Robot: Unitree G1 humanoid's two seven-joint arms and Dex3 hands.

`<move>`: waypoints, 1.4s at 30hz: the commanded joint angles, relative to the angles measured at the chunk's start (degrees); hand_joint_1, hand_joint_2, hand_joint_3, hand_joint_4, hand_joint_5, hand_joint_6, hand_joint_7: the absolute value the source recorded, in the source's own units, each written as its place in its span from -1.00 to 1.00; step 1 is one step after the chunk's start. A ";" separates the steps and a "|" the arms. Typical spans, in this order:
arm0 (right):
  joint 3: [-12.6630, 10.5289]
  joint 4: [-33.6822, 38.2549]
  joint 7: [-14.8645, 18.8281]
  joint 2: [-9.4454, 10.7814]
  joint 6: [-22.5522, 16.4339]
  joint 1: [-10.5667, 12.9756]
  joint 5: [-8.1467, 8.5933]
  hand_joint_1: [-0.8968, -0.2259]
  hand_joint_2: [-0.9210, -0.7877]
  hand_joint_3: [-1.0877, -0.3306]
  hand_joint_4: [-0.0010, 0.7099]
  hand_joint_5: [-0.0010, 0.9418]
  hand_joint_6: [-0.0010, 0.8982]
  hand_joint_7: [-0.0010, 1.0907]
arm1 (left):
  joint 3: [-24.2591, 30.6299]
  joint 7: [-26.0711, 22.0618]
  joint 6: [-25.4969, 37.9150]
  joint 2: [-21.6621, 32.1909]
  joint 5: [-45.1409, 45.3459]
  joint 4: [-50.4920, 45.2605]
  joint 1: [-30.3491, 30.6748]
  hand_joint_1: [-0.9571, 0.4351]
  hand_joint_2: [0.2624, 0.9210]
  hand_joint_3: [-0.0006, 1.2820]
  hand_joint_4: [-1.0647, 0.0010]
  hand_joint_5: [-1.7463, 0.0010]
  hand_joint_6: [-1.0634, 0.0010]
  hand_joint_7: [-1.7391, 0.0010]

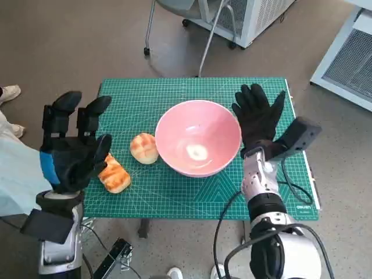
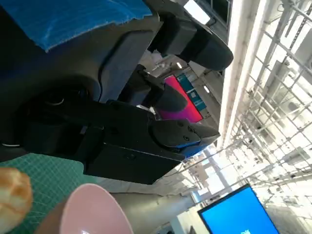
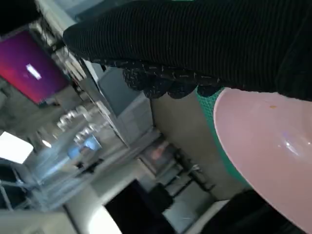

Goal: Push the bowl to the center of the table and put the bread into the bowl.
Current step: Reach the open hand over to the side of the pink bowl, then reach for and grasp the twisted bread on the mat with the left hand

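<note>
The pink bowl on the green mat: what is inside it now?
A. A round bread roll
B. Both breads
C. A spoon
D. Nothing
D: in the head view the pink bowl shows only its bare inside, while both breads lie on the mat beside it.

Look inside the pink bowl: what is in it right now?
The pink bowl holds no bread: only a pale glare spot shows on its bottom. Both bread pieces, the round roll and the long pastry, lie outside on the green mat.
</note>
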 commanded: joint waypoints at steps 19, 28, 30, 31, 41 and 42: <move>13.20 -13.29 21.21 -4.37 -28.21 5.25 -3.73 -0.04 -1.00 -0.16 0.03 -0.91 -0.79 0.30 | 5.27 -27.30 4.41 35.03 2.15 -1.98 4.00 0.43 0.90 -0.92 0.40 0.93 0.34 0.68; 15.10 -17.33 21.59 -4.80 -30.19 7.52 -4.05 -0.07 -1.00 -0.15 0.04 -0.92 -0.81 0.34 | -0.62 -34.93 2.88 43.29 6.75 0.79 -0.50 0.54 0.81 -0.97 0.47 0.99 0.28 0.86; 15.59 -17.71 21.07 -5.02 -30.27 7.87 -4.64 -0.07 -1.00 -0.15 0.04 -0.92 -0.81 0.34 | -2.52 -34.72 1.12 44.01 9.32 1.94 -1.66 0.55 0.80 -0.97 0.47 1.00 0.27 0.87; 15.82 -17.84 20.75 -5.12 -30.30 8.01 -4.95 -0.07 -1.00 -0.16 0.04 -0.92 -0.82 0.35 | -3.42 -34.49 0.26 44.29 10.60 2.49 -2.20 0.56 0.79 -0.98 0.47 0.99 0.26 0.88; 17.22 -19.26 19.73 -5.27 -29.06 9.26 -5.29 -0.05 -1.00 -0.17 0.04 -0.93 -0.84 0.38 | -13.53 -29.75 -9.46 44.94 26.55 9.66 -9.85 0.49 0.73 -1.00 0.42 0.99 0.18 0.94; 17.34 -19.52 19.73 -5.25 -28.92 9.41 -5.24 -0.05 -1.00 -0.17 0.04 -0.93 -0.84 0.38 | -14.67 -29.22 -10.12 44.84 28.41 10.41 -10.87 0.48 0.73 -1.00 0.42 0.99 0.18 0.95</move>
